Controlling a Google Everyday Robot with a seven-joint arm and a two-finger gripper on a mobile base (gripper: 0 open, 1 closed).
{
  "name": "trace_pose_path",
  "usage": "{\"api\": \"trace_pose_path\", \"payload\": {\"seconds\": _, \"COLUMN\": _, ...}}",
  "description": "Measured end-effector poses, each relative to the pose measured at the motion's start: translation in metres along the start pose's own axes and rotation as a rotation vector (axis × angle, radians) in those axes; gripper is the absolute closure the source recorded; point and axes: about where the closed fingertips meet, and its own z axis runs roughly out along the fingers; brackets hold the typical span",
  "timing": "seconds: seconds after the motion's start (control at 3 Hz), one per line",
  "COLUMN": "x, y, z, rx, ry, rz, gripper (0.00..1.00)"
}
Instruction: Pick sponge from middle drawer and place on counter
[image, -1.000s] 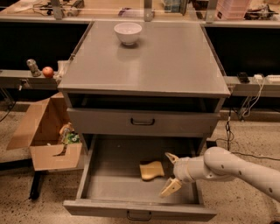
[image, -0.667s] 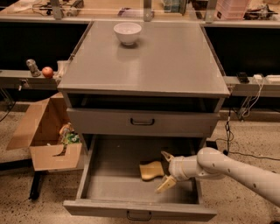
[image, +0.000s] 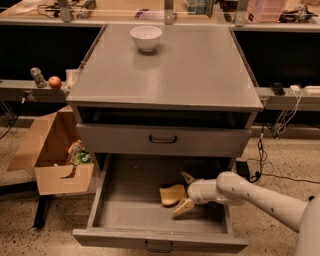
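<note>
Sponge (image: 171, 194) is being straddled by the open gripper (image: 180, 194) in the drawer (image: 130, 210).
Its right end is being flanked by the spread fingers (image: 182, 207), the arm entering over the drawer's right edge; its long axis is lying left-right, right of centre.

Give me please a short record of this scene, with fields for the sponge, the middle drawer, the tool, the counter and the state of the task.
sponge: lies flat on the drawer floor, right of centre
middle drawer: pulled out, tray in view
tool: low inside the open drawer, fingers spread, one on each side of the sponge's right end; contact cannot be told
counter: holds only a white bowl, near the back, slightly left of centre
task state: sponge not yet lifted, none on the counter
</note>
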Motion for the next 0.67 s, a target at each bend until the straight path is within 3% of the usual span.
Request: {"api": "trace_pose_path", "payload": {"seconds": 0.67, "x": 0.0190, "y": -0.0057, "z": 0.0175, "rx": -0.007, "ry": -0.006, "rz": 0.010, "gripper": 0.50}}
